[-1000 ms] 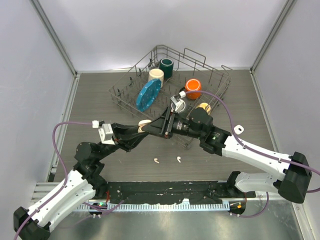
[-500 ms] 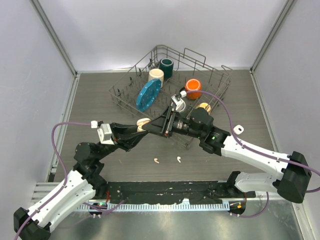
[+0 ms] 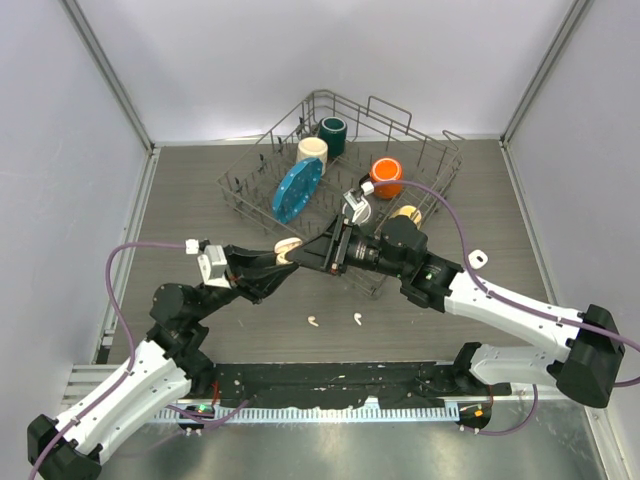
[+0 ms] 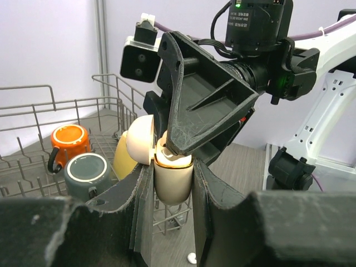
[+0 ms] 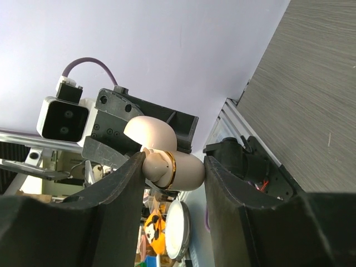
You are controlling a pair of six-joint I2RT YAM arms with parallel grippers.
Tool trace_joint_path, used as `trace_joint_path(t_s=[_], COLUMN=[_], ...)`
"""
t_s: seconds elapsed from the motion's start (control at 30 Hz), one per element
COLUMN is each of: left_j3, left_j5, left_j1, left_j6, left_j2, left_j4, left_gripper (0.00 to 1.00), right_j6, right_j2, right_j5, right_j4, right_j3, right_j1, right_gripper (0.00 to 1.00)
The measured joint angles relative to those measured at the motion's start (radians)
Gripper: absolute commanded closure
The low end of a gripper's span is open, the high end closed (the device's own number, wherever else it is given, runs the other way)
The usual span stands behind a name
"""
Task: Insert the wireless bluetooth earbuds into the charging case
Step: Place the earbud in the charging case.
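Hardly anything has shifted in the last second: both arms were already meeting at the case, and that meeting point sits at the same spot by the rack. The left gripper (image 4: 171, 186) is clenched on the cream case (image 3: 288, 246). Its two fingers (image 4: 142, 211) press flat against the lower body, the case stands upright, and the lid (image 4: 139, 139) is swung open to one side.

The right gripper (image 5: 173, 167) comes in from the opposite side, level with the gold band around the case's mouth. Its jaws stand about a case-width apart and the case fills the gap between them. Whether they squeeze it or merely bracket it I cannot tell. Seen from the left wrist, one right finger (image 4: 206, 105) lies over the open mouth and hides what is inside.

The near edge of the dish rack (image 3: 425, 155) runs just beyond and beneath the jaws, and the right wrist hangs over its wires, so room is tight on that far side. An orange mug (image 4: 69, 139) and a grey mug (image 4: 86, 172) sit in the rack past the left fingers. Bare table (image 3: 190, 200) lies open on the left gripper's outer side and toward the bases. Two earbuds (image 3: 314, 321) lie loose there, below the jaws on the base side and apart from each other. A larger white object lies well off beyond the right wrist.
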Motion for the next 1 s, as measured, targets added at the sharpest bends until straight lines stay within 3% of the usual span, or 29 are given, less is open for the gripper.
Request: trace_joint_path(t_s=[0.2,0.33,0.4,0.47,0.5,0.67,0.8,1.0], left_j3=[0.000,0.000,0.000,0.000,0.000,0.000,-0.003,-0.039], left_j5=[0.001,0.001,0.001,0.002,0.002,-0.003,-0.029,-0.071], left_j1=[0.000,0.000,0.000,0.000,0.000,0.000,-0.001,-0.001], left_j6=[-0.007,-0.007,-0.007,-0.007,-0.006,-0.003,-0.002,-0.002], left_j2=[0.009,0.014,0.015,0.016,0.016,0.006,-0.033,-0.100], left_j4=[-0.019,-0.031,-0.037,-0.045,-0.049,-0.058,-0.080,-0.097], left_gripper=[0.82,1.00,1.00,1.00,1.00,1.00,1.00,1.00], right_j6=[-0.043,-0.059,-0.066,-0.069,-0.072,-0.090,-0.145,-0.231], right_j2=[-0.010,-0.013,-0.013,-0.013,-0.013,-0.019,-0.061,-0.167], right_j5=[0.018,0.027,0.029,0.032,0.032,0.032,0.053,0.129], right_j4=[-0.039,-0.054,-0.060,-0.066,-0.068,-0.073,-0.098,-0.185], right_j3=[0.005,0.005,0.005,0.005,0.005,0.005,0.005,0.023], right_j1=[0.000,0.000,0.000,0.000,0.000,0.001,0.003,0.003], right_gripper=[0.84,0.84,0.83,0.77,0.63,0.27,0.20,0.19])
